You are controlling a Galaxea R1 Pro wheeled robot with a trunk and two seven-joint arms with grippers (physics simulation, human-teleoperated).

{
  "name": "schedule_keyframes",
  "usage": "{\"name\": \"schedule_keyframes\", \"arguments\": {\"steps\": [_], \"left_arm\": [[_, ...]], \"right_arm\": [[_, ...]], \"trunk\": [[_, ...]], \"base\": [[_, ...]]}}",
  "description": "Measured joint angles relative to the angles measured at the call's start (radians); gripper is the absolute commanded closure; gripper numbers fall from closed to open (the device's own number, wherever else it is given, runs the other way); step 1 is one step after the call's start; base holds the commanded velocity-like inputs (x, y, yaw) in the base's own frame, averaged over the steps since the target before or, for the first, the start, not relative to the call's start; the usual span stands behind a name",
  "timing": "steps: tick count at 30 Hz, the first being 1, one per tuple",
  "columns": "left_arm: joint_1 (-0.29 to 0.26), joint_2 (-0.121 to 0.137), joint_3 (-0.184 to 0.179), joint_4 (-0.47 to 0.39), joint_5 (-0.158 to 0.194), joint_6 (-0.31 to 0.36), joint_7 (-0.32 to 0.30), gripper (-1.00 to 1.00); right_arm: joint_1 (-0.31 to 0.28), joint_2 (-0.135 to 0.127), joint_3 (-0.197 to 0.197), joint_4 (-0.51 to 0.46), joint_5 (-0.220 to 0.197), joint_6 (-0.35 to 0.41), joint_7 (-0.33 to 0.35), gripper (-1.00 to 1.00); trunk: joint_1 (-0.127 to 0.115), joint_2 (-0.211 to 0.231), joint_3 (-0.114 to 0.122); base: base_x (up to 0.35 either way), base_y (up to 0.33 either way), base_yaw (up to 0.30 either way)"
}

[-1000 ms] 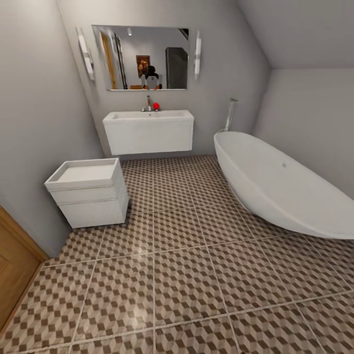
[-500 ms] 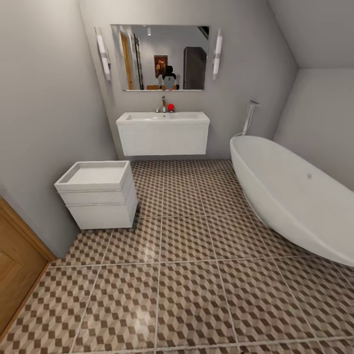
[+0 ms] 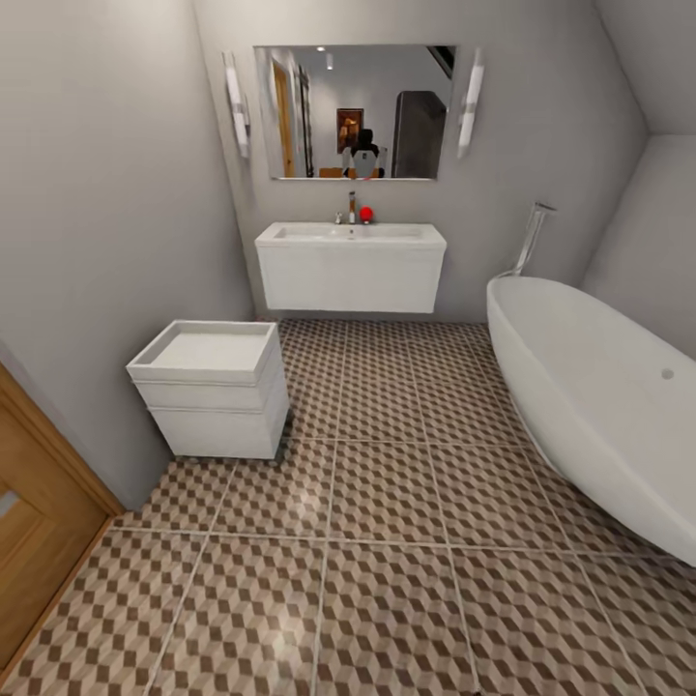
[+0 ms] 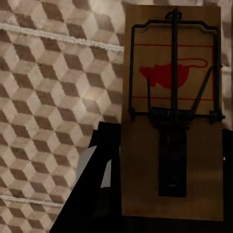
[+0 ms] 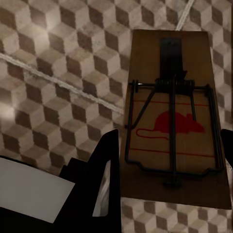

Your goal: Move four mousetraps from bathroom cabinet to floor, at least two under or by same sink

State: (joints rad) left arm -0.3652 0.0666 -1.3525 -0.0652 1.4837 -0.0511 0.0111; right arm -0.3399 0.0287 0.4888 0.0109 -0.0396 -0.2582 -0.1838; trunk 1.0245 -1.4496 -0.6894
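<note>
Gripping a mousetrap (image 4: 172, 126) between its dark fingers (image 4: 104, 170), the left gripper (image 4: 167, 189) holds the wooden board flat above the bathroom floor (image 4: 48, 97), the board's near end pinched between the jaws and its far end, with the red mouse print and wire bar, jutting out past them. The right gripper (image 5: 170, 179) clamps a second mousetrap (image 5: 172, 121) the same way, one dark finger (image 5: 104, 174) pressed along the board's edge while the printed end sits closest to the jaws and the plain end with its dark metal tab reaches out over the cube-patterned tiles and a pale grout line. The opposite finger of each gripper is cut off at the picture's edge, so only a sliver of it shows. A white panel at the corner of the right wrist view is too cropped to name. From the head view, the sink (image 3: 350, 263) hangs on the far wall under a mirror (image 3: 356, 111), with a small red object beside its chrome tap that is too small to make out. A white square cabinet (image 3: 215, 387) stands against the left wall, near the sink's left end, and a white bathtub (image 3: 599, 396) runs along the right side, its near end cut off. An orange-brown wooden door (image 3: 39, 541) shows partly at the floor's near left corner.
</note>
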Motion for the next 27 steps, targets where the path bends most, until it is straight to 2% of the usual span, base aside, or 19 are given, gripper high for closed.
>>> {"name": "schedule_keyframes", "arguments": {"steps": [16, 27], "left_arm": [[0.000, 0.000, 0.000, 0.000, 0.000, 0.000, 0.000, 1.00], [0.000, 0.000, 0.000, 0.000, 0.000, 0.000, 0.000, 1.00]], "right_arm": [[0.000, -0.006, 0.000, 0.001, 0.000, 0.002, 0.001, 1.00], [0.000, 0.000, 0.000, 0.000, -0.001, 0.001, 0.001, 1.00]], "trunk": [[0.000, 0.000, 0.000], [0.000, 0.000, 0.000]], "base": [[0.280, -0.001, 0.001], [0.286, 0.000, 0.000]]}}
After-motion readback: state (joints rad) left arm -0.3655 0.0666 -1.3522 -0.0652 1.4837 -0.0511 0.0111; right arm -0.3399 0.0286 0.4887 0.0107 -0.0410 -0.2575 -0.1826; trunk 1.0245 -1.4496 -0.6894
